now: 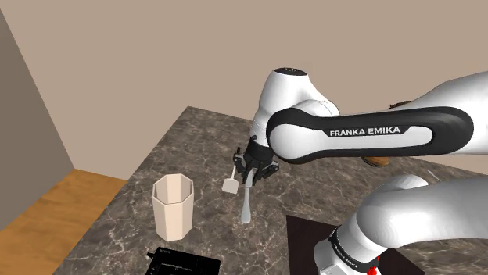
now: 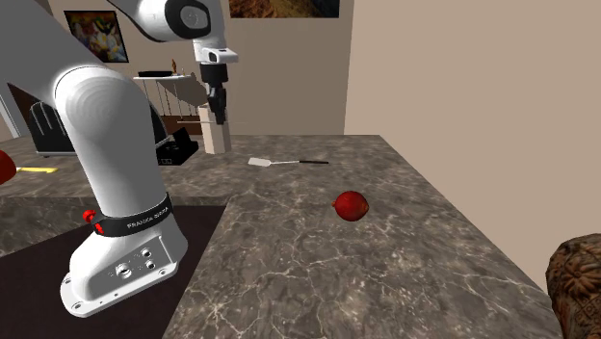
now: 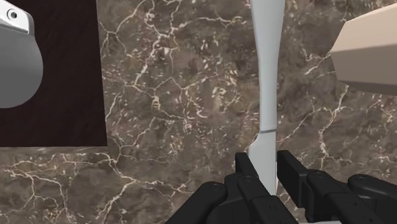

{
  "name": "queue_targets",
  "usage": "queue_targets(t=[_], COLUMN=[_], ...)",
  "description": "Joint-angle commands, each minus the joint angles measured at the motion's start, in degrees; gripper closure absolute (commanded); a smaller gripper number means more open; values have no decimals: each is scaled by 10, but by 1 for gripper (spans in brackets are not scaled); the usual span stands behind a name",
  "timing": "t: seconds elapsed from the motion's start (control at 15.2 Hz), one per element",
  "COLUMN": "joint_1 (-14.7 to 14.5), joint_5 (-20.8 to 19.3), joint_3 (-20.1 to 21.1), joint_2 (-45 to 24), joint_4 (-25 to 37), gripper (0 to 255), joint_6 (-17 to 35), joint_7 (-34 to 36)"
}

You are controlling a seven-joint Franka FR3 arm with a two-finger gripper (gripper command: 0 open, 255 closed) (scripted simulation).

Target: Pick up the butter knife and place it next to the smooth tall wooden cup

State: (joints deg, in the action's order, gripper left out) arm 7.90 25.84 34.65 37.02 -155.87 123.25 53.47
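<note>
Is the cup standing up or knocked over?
Standing up: the beige cup rests on its base, open mouth facing up.

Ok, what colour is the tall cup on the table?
Plain pale beige, with no grain pattern. The cup shows best in the shoulder view.

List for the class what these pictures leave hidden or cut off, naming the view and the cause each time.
Butter knife: wrist view, its far end is cut off by the picture edge.
Tall beige cup: second exterior view, partly behind the gripper.
Brown object: shoulder view, mostly hidden behind the arm.
Black object: shoulder view, cut off by the bottom edge.
</note>
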Motion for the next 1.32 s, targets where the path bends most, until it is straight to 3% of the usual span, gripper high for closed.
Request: queue_targets(t=[0.0,1.25], joint_1=[0,30], joint_5=[4,18], joint_3=[6,85], joint_2=[-9,-169], joint_4=[-10,-69], gripper=[255,255], joint_6=[20,236], joint_7=[-2,5])
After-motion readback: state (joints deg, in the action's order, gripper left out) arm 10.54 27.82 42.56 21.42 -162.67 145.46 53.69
